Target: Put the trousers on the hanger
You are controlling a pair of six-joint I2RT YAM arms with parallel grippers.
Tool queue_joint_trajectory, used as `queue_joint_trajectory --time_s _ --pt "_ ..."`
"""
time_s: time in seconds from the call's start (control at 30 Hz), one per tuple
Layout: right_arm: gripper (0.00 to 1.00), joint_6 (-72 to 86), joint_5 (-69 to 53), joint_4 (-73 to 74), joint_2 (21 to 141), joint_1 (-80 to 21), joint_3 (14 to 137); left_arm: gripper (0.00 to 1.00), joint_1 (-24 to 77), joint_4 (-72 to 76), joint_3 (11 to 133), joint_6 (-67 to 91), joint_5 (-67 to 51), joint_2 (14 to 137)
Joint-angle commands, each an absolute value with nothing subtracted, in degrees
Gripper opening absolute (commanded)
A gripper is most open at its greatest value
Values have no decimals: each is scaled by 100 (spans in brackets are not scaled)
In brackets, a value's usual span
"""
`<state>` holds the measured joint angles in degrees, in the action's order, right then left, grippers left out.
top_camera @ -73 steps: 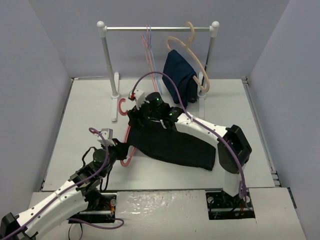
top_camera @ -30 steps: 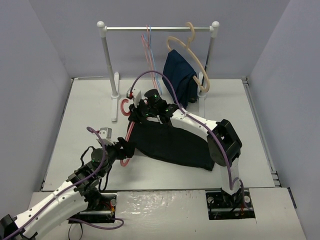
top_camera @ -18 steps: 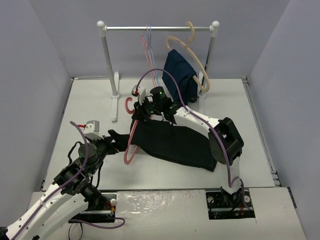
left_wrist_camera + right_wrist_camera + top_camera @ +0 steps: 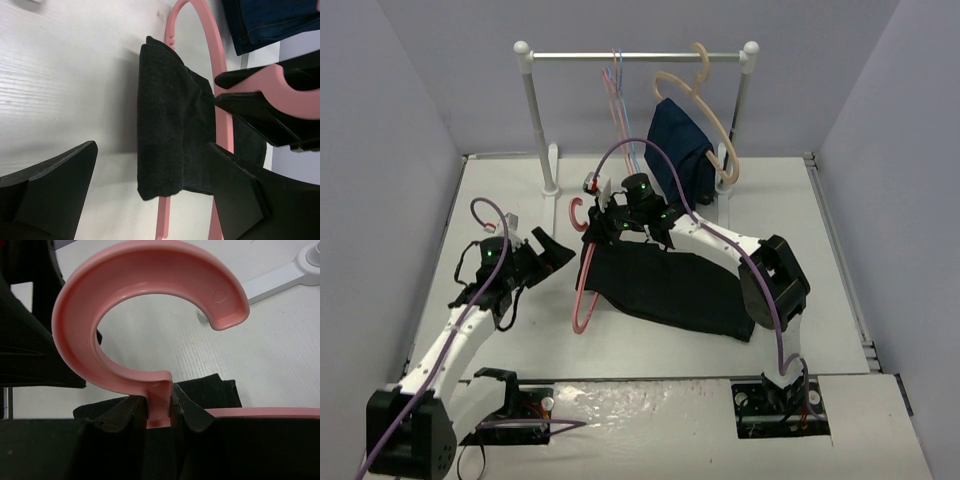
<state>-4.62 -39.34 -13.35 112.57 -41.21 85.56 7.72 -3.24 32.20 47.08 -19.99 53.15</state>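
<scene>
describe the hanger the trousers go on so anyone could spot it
Start at the white rail at the far edge of the table and come forward to the black trousers spread on it. The hanger is at their left end, neck in the right gripper. It is thin, salmon pink and off the rail, unlike the tan hanger hanging there.

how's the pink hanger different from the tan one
The pink hanger is thin and held up over the table; the tan hanger is thicker and hangs from the rail. The pink one is clamped at its neck by the right gripper and has the black trousers through it; the tan one carries a navy garment. Both have hook tops.
</scene>
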Motion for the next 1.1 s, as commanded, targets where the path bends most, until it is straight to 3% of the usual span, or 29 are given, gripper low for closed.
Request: queue_joint_trajectory --time_s 0.0,0.67,0.9,1.07 --pt "0 -431 -4213 -1828 10667 -4087 8584 86 697 882 3578 4929 -2933 6003" --pt "0 -375 -4181 -1896 10670 -4078 8613 78 768 2299 3437 5449 -3947 7698" --pt "0 -343 -4189 -1890 10645 -4085 8596 66 949 2598 3501 5531 -4015 8204" --pt "0 -328 -4229 -1881 10612 -4080 8562 49 980 2729 3501 5580 -4062 8189"
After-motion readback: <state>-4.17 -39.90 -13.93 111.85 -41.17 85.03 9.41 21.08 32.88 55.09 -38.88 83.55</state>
